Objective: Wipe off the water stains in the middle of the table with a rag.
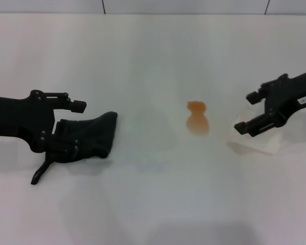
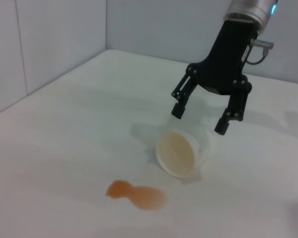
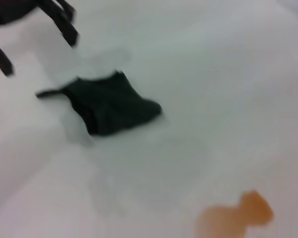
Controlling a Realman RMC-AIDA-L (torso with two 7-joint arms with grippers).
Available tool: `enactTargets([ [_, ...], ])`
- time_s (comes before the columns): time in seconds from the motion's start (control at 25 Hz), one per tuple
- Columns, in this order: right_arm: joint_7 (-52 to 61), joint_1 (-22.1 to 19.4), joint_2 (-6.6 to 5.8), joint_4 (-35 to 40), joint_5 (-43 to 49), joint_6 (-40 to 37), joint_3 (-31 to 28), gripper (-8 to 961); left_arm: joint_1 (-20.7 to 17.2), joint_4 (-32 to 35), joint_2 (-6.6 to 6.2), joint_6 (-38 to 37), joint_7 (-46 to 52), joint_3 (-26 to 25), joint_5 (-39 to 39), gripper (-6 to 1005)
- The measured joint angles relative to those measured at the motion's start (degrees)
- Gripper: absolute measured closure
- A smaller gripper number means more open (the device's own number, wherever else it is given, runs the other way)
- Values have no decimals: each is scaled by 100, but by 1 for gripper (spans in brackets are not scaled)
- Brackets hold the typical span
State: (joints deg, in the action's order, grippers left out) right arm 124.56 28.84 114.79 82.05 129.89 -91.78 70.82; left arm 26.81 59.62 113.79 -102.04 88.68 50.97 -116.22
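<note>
The water stains [image 1: 198, 119] sit untouched near the middle of the counter [image 1: 153, 204], an orange-brown, hourglass-shaped patch, its outline whole and unsmeared in every view. So, as we judge it, no wiping has begun.

The rag [image 1: 89, 135] lies flat at about nine o'clock from the stain, well apart from it, with its thin dark strip trailing toward seven o'clock. Our left pincer [image 1: 71, 125] hangs above the rag's end farthest from the stain, fingers spread; one finger shows clear at the rag's eleven o'clock corner, the other is over the cloth. It has no hold yet, and it is not closed on the cloth.

Our right pincer [image 1: 250, 113] hangs at three o'clock from the stain, spread wide and holding nothing, just above a white paper cup [image 2: 179, 152] lying on its side.

What is left, as we read it: closing on the rag, carrying it to the stain, and the wipe itself.
</note>
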Motion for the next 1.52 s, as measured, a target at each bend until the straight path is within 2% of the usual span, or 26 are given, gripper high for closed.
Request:
enactTargets([
  [1.0,437,371,27,-236,1026,-294,46,96,9,6,46,1,52,0,-6,121],
  [1.52,508,480,44,-472,1240,-90,256,97,10,-7,53,42,46,0,-5,121],
])
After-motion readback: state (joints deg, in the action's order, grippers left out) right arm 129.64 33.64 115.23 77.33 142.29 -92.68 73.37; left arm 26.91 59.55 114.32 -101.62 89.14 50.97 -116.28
